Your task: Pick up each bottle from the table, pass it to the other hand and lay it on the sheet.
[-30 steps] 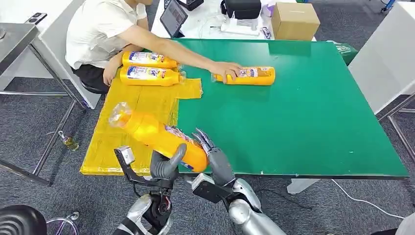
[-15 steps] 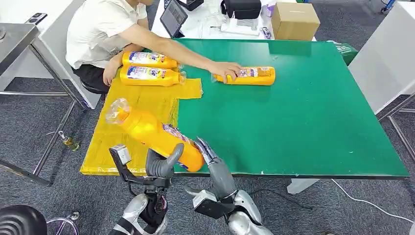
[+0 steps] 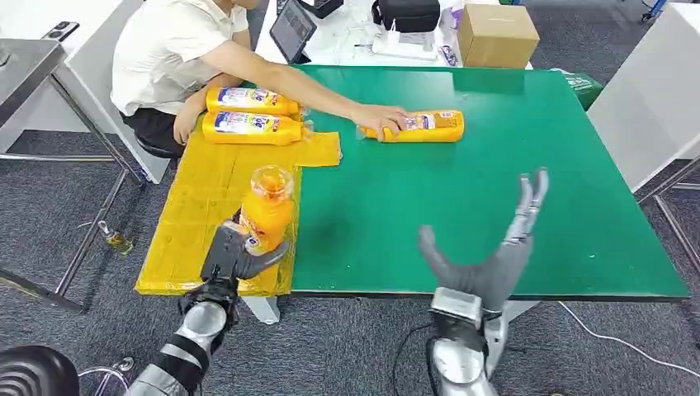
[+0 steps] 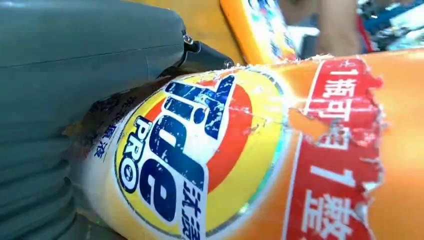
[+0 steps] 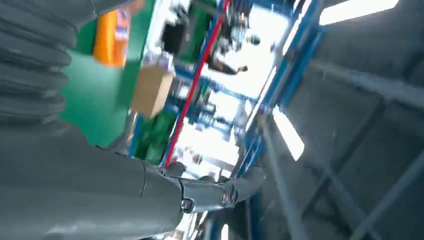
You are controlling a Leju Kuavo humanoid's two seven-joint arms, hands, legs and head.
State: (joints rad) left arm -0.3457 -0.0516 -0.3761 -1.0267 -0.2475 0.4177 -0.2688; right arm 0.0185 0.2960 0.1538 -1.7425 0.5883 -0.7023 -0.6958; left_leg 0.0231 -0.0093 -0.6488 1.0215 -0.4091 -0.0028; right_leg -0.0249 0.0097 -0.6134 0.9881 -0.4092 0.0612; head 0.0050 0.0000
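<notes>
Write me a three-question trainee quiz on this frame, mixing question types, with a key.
1. True or false: the right hand is holding an orange plastic detergent bottle.
2. Multiple choice: the orange detergent bottle in the left hand is over which surface? A. the bare green tabletop B. the yellow sheet C. the cardboard box
3. Fill in: how many orange bottles lie side by side at the far end of the yellow sheet, near the seated person?

Key
1. False. It is raised with its fingers spread, holding nothing.
2. B. The held bottle is over the sheet's edge beside the green tabletop.
3. Two. A third bottle lies on the green under the person's hand.
</notes>
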